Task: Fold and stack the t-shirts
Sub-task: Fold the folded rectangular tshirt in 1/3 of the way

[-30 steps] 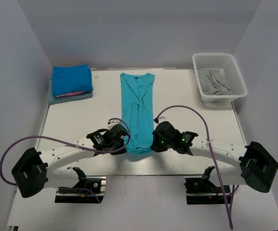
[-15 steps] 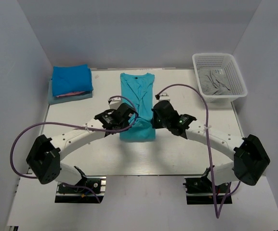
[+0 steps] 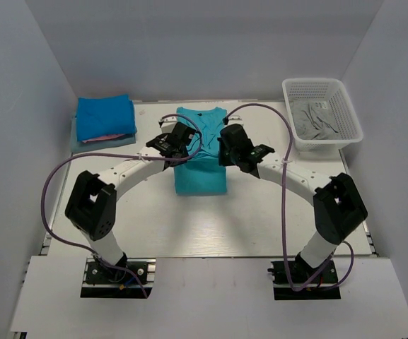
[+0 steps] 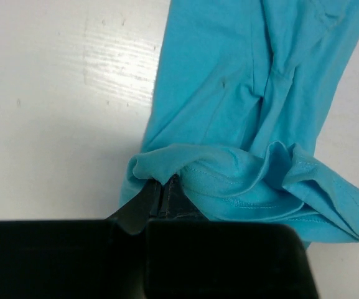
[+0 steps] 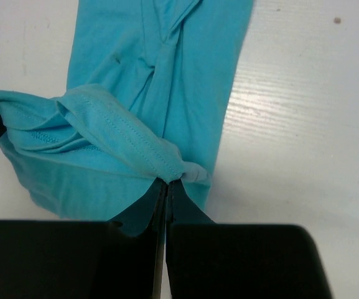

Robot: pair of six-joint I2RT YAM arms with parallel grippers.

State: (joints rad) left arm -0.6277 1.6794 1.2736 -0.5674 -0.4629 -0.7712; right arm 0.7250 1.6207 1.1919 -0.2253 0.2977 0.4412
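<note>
Tee (image 3: 201, 180) hem farther back, midsection hidden

The table (image 3: 274, 212) is a plain white top, with a faint streaky grain when you see it up close. Lying on it around the middle, toward the back, is the turquoise t-shirt (image 3: 201, 180) — a narrow strip with the collar at the far end, and part of it bunched up off the surface. Left of the shirt, well apart in the far corner, sits a stack of folded tees (image 3: 105, 121) — the pale grey-blue one at the bottom is the one touching the table. Right of the shirt, also well apart, stands the white lattice basket (image 3: 322, 85).
</note>
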